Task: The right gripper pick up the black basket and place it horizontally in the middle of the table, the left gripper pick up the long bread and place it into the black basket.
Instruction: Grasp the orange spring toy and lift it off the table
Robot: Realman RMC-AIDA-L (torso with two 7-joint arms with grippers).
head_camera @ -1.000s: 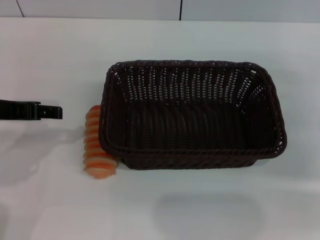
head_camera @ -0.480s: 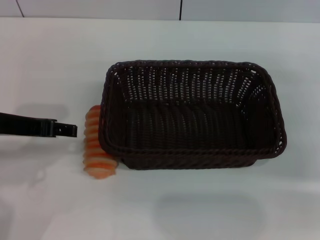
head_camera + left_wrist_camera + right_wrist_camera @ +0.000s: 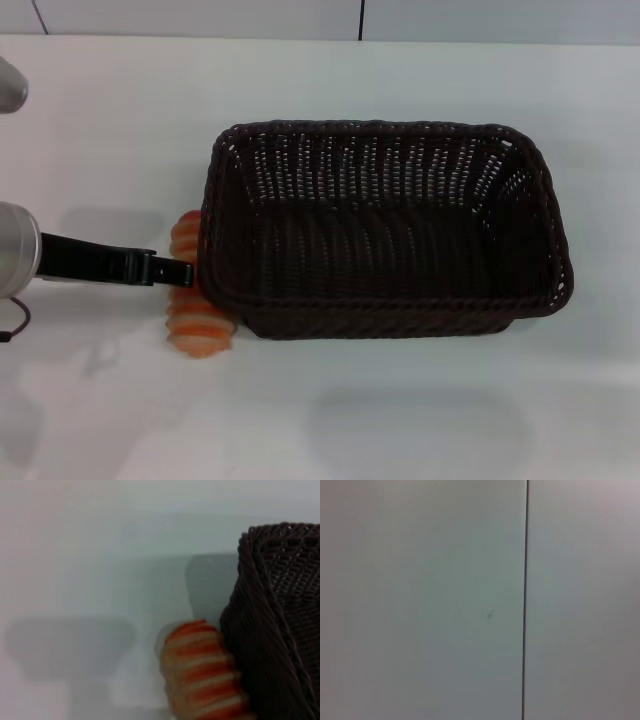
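The black basket (image 3: 385,230) lies lengthwise across the middle of the white table (image 3: 100,120), open side up and empty. The long bread (image 3: 190,320), striped orange and cream, lies on the table against the basket's left end; it also shows in the left wrist view (image 3: 202,675) beside the basket's corner (image 3: 275,620). My left gripper (image 3: 178,272) reaches in from the left on its silver arm, its black tip over the middle of the bread. The right gripper is out of view.
A dark seam (image 3: 361,20) runs up the wall behind the table's far edge. The right wrist view shows only a pale surface with a thin dark line (image 3: 525,600).
My left gripper has moved right across the table, from well left of the bread to over it. The silver arm has come into view. The basket and bread have not moved.
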